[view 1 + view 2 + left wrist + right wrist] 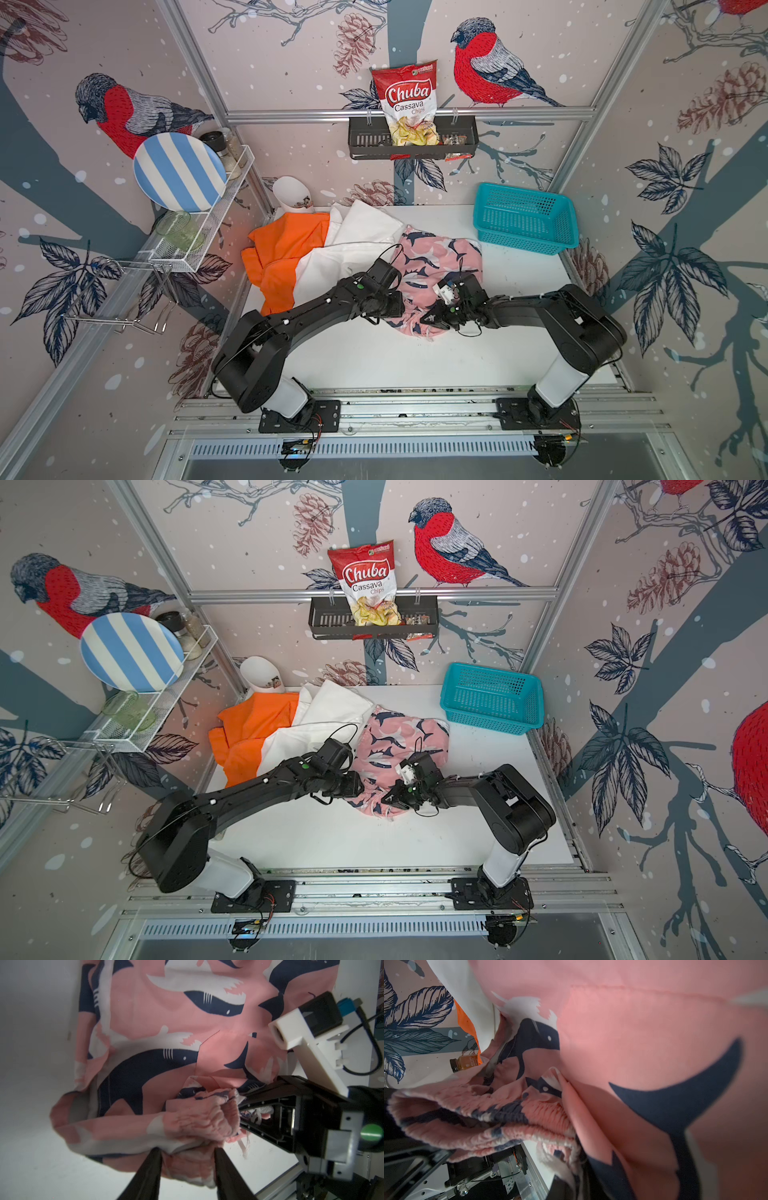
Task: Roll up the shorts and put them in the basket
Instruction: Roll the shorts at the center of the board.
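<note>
The pink shark-print shorts (432, 262) (399, 737) lie crumpled at mid table, with the gathered waistband at the near edge. My left gripper (188, 1153) (399, 309) has a bunch of that waistband filling the gap between its fingers. My right gripper (242, 1109) (428, 318) is shut, pinching the waistband from the opposite side. In the right wrist view the cloth drapes over the right gripper (577, 1180). The white shorts (365, 232) and the orange shorts (282, 253) lie overlapping at the back left, untouched.
A teal basket (525, 220) stands at the back right. A white cup (291, 195) leans at the back left corner. A wire rack holds a striped plate (178, 170) on the left wall. A chips bag (409, 104) sits in a wall shelf. White table (374, 357).
</note>
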You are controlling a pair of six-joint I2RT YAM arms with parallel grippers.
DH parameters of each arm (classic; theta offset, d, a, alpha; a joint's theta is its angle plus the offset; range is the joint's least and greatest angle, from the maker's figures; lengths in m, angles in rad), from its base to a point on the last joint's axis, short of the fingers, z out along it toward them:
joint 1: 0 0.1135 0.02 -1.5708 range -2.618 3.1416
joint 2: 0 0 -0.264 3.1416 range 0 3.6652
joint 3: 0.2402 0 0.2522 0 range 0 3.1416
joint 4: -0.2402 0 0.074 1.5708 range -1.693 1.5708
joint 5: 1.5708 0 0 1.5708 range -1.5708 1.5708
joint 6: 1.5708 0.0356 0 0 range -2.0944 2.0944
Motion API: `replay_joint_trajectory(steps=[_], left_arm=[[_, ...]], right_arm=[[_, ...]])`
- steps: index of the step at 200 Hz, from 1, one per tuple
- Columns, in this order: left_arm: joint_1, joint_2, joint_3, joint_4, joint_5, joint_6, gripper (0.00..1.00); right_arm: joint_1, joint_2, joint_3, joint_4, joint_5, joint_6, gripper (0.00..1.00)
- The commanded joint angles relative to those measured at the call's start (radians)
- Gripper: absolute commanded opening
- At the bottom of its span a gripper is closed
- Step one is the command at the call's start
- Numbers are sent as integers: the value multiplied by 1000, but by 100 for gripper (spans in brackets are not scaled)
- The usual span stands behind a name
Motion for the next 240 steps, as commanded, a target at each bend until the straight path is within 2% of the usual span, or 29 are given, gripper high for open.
replay_joint_trajectory(steps=[1,22,50,90,106,138,161,185,212,240], left_arm=[[17,70,44,-6,-134,18,32],[36,140,30,18,-124,27,25],[36,177,-15,57,-111,31,22],[42,189,-40,73,-113,54,21],[44,189,-43,82,-106,64,21],[53,186,-55,99,-81,72,21],[60,184,-62,104,-68,80,20],[74,179,-71,113,-53,88,20],[89,178,-67,113,-35,106,20],[110,180,-67,112,-18,113,20]], right_arm=[[15,-6,15,-124,91,-51,14],[41,-35,35,-213,192,-114,35],[97,-114,105,-360,392,-229,51],[220,-198,218,-532,719,-462,62],[273,-202,255,-561,794,-540,65],[342,-189,280,-499,743,-646,67],[376,-182,251,-433,817,-663,67],[416,-185,196,-344,812,-737,75],[428,-103,188,-316,875,-798,83],[413,-15,209,-361,869,-794,85]])
